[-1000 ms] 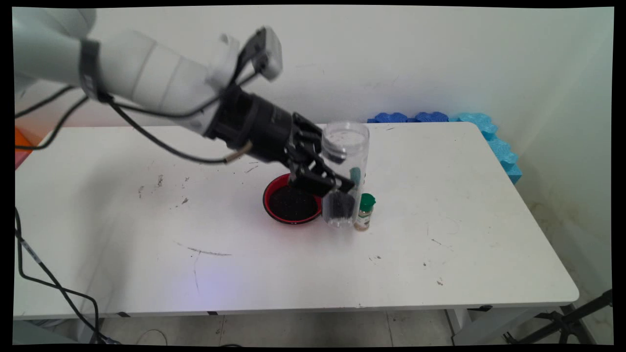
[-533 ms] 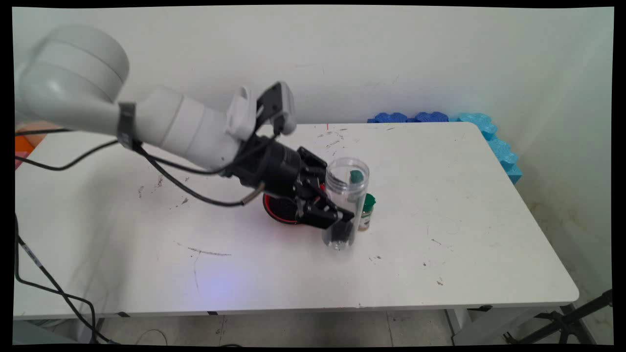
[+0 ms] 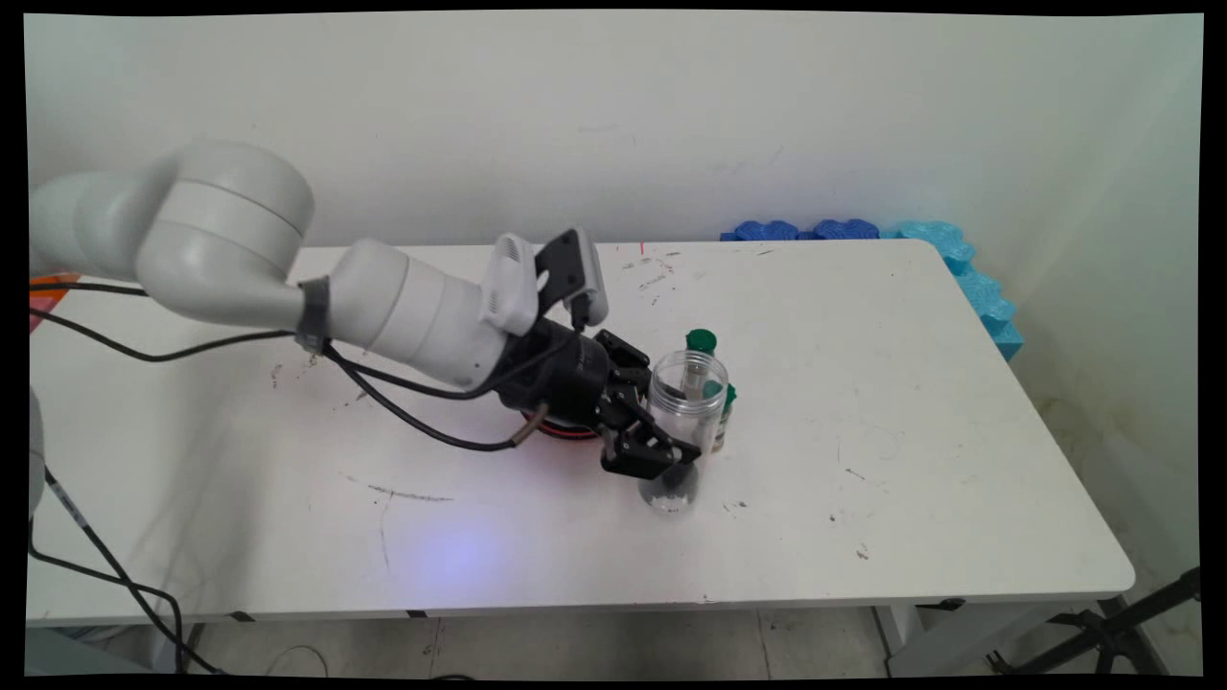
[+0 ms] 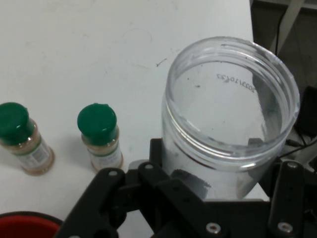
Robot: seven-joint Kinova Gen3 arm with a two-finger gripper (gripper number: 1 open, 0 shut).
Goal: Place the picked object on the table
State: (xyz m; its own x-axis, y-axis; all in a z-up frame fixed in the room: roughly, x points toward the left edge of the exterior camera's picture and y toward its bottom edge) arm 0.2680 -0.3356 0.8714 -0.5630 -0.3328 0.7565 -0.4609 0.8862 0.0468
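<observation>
In the main view the white arm reaches low across the tabletop [image 3: 863,402] from the left, and its gripper [image 3: 661,458] has its fingers closed on the lower part of a clear plastic jar [image 3: 682,422] — open at the top, upright, its base at or just above the surface. Right behind the jar are two small spice bottles with green caps [image 3: 714,383], partly seen through its wall. A red bowl [image 3: 556,433] lies mostly hidden under the wrist.

In the hand view the jar [image 4: 230,119] fills the right half, empty, with the fingers [image 4: 190,181] pinching its sides from below. The two spice bottles [image 4: 99,134] stand upright to its left, near each other but apart. The red bowl's rim [image 4: 27,225] shows at the bottom left corner.
</observation>
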